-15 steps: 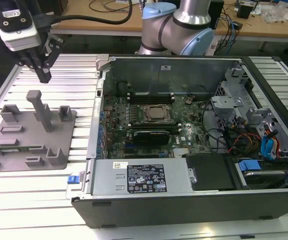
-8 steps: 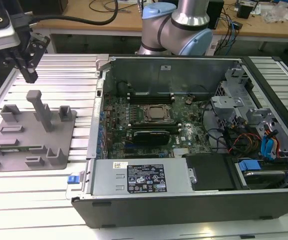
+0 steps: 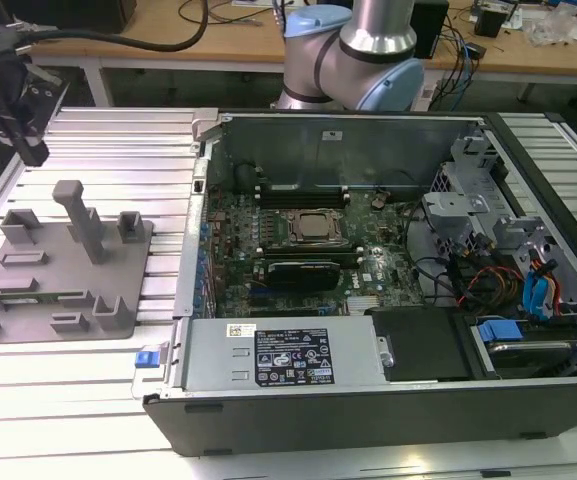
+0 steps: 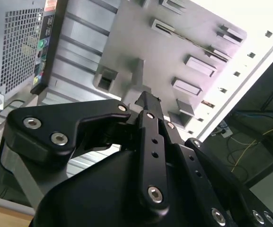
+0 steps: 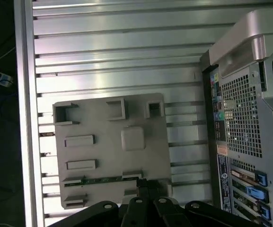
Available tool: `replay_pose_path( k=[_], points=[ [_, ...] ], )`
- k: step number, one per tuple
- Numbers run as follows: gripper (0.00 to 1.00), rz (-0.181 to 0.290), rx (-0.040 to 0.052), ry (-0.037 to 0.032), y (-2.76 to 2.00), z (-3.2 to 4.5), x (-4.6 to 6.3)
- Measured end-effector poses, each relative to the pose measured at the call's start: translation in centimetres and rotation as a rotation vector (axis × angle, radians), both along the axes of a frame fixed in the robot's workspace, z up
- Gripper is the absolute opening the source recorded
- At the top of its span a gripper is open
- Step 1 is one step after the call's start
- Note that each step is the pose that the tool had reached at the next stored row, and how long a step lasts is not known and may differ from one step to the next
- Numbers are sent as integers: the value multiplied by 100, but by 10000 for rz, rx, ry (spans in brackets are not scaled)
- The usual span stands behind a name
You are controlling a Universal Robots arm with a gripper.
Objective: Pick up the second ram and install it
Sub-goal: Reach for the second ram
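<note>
hand (image 3: 30, 150) near fixture (image 3: 48, 272) | second ram (image 5: 103, 180) slotted | tall post (image 3: 80, 215) nearby

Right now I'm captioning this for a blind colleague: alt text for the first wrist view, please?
The gripper is poised above a grey parts tray, near the green second ram lying in a slot. The tray sits on a slatted metal table beside the rear of the computer case.

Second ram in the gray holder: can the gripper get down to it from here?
Probably yes. The second ram lies edge-up in its slot on the gray holder, nothing covering it, with the gripper hanging above the holder; the tall post stands apart from that slot.
</note>
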State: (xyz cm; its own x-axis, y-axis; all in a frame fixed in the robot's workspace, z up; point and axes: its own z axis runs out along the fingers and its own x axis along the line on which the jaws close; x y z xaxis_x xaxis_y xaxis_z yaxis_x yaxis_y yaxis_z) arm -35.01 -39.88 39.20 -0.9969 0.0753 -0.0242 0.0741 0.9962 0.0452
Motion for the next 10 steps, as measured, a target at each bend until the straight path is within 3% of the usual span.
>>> replay_pose_path(
  k=[10],
  points=[
    [8, 0, 0, 0, 0, -18, -446]
  ],
)
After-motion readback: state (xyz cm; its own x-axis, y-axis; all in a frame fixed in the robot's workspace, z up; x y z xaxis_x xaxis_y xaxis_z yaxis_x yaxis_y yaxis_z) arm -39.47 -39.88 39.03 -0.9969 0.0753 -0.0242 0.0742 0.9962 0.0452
